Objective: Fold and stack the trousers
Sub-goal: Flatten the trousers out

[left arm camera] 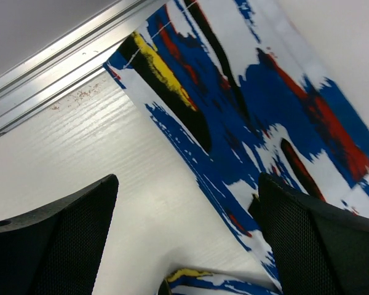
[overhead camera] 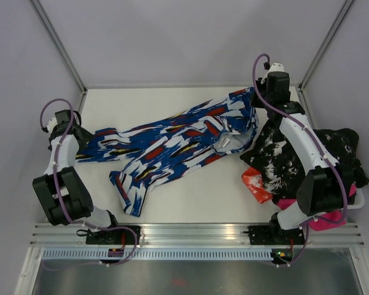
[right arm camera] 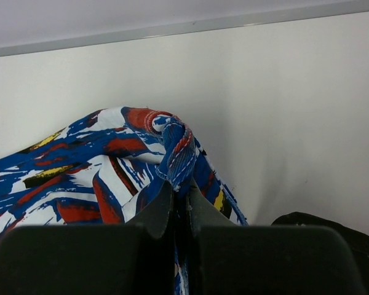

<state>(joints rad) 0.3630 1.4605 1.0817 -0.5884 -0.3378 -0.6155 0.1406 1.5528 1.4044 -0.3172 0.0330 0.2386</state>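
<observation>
At table (overhead camera: 190, 200) left edge: left gripper (left arm camera: 187, 190) spread wide, empty, straddling leg edge. Across table middle: trousers (overhead camera: 172, 144) sprawl diagonally, waist toward far right corner. We judge fabric light, limp, prone to sag; we advise hold at cuffs and waistband. Far right corner: right gripper (right arm camera: 179, 193) pressed together, pinching waistband. Bare table near front edge gives folding room; clothes pile (overhead camera: 283, 160) crowds right edge.
</observation>
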